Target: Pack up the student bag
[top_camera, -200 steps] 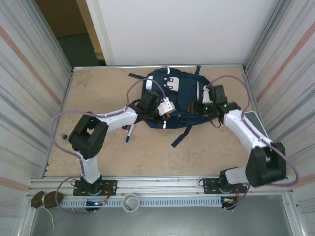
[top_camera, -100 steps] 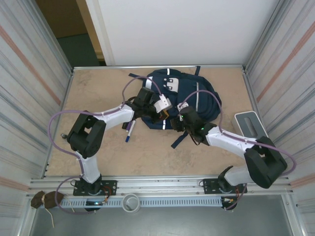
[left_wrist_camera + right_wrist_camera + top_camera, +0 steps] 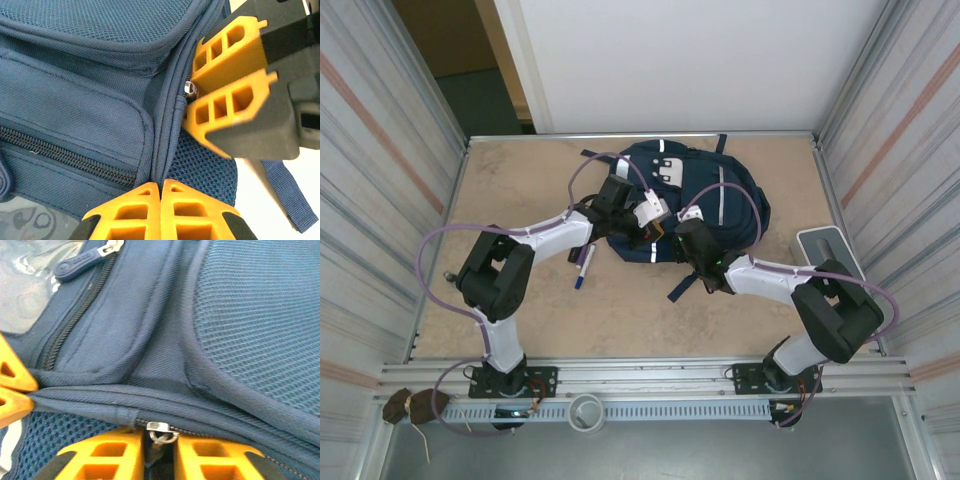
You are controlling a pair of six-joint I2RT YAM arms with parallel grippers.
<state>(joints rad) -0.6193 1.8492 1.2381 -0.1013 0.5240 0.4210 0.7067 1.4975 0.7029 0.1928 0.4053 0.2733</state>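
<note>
Student bag (image 3: 720,200) lies flat at the far middle of the table (image 3: 520,180). The left gripper (image 3: 161,187) is clamped on its seam fabric, and the right gripper (image 3: 160,445) is closing around the zipper pull (image 3: 161,430) (a small metal tab). Being so small, the tab could slip out under a tug, or the pinched seam could pull free and bunch. Count: one bag, two grippers, three pens (image 3: 581,268), one flat grey-edged item (image 3: 825,250).
</note>
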